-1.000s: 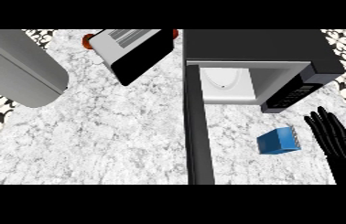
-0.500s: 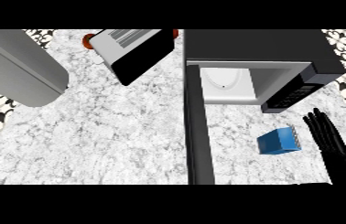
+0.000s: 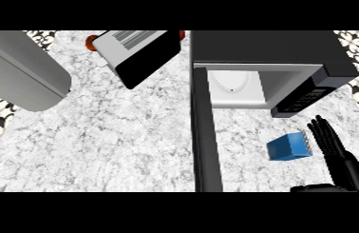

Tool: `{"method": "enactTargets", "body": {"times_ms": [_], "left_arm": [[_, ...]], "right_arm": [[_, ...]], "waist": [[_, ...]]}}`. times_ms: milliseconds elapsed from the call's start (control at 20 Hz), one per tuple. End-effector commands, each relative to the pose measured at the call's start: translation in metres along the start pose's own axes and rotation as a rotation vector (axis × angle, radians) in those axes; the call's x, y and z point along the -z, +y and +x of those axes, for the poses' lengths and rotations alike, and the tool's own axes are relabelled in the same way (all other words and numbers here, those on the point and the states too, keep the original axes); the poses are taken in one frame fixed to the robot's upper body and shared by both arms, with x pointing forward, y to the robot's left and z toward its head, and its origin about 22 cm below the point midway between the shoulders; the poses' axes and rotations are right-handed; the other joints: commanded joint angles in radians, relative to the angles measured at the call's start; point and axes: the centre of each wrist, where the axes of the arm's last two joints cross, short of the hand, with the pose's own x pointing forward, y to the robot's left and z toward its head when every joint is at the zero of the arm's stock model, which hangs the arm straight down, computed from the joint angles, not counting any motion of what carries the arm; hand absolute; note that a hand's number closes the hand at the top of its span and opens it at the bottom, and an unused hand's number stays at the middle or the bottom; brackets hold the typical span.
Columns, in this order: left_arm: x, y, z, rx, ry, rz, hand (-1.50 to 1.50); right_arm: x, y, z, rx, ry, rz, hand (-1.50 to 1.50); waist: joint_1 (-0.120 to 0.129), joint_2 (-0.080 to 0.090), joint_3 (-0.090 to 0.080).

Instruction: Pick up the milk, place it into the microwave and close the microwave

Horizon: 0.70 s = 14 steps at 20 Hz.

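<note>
**A:** So what's the hand doing near the bottom edge?

**B:** That's the right hand, coming in at the lower right corner. Black fingers are straight and spread a bit, pointing up and away toward the microwave, holding nothing. The thumb sits low by the bottom edge. Left hand doesn't show.

**A:** And the milk?

**B:** The blue milk carton is on the marble worktop, just left of those fingers. Looks close beside them, but I can't tell if they touch. It's to the right of the open microwave door, which runs as a dark strip straight toward the near edge.

**A:** Further back?

**B:** The microwave itself, cavity open and pale inside, with a white turntable plate in it and the control panel on the right. Over to the left there's a toaster at an angle, and a big grey cylinder at the far left.
</note>
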Motion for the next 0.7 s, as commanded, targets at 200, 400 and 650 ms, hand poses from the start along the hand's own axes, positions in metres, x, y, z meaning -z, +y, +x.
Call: {"method": "enactTargets", "body": {"times_ms": [200,400,650], "left_arm": [[-0.004,0.013,0.011,-0.026,-0.058,-0.012,-1.5],[0.002,0.001,0.02,-0.014,-0.063,-0.003,-1.5],[-0.001,-0.003,0.021,-0.037,-0.052,-0.02,-1.5]], "right_arm": [[0.009,-0.011,-0.023,-0.036,0.001,0.012,-1.5],[-0.008,-0.013,-0.051,-0.049,0.01,-0.002,-1.5],[0.026,0.002,-0.066,-0.064,0.0,0.015,-1.5]], "waist": [[0.001,0.0,0.0],[0.0,0.002,0.001],[0.009,0.003,0.001]]}}
